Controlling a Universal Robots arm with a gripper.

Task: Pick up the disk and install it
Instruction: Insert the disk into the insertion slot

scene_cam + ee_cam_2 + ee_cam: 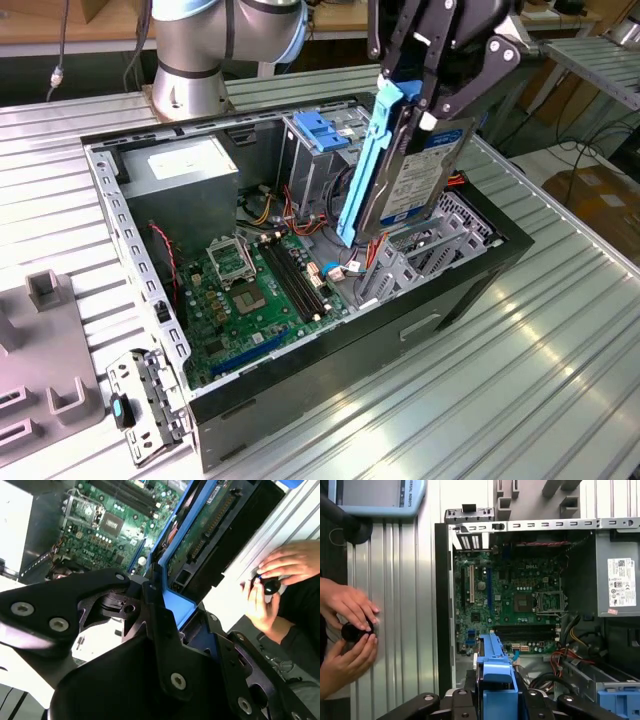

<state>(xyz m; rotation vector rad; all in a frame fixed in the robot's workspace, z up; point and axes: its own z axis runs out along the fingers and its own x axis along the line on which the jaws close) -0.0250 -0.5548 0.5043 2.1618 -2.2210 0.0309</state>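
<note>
Your gripper (pixel 418 108) clamps the hard drive (pixel 420 180) over the computer case (pixel 400 332); likely stiff, heavy, shock-fragile: grip its side edges.

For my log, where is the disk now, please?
The disk hangs on edge in the gripper over the case, toward the exterior view's right, beside the cage.
</note>
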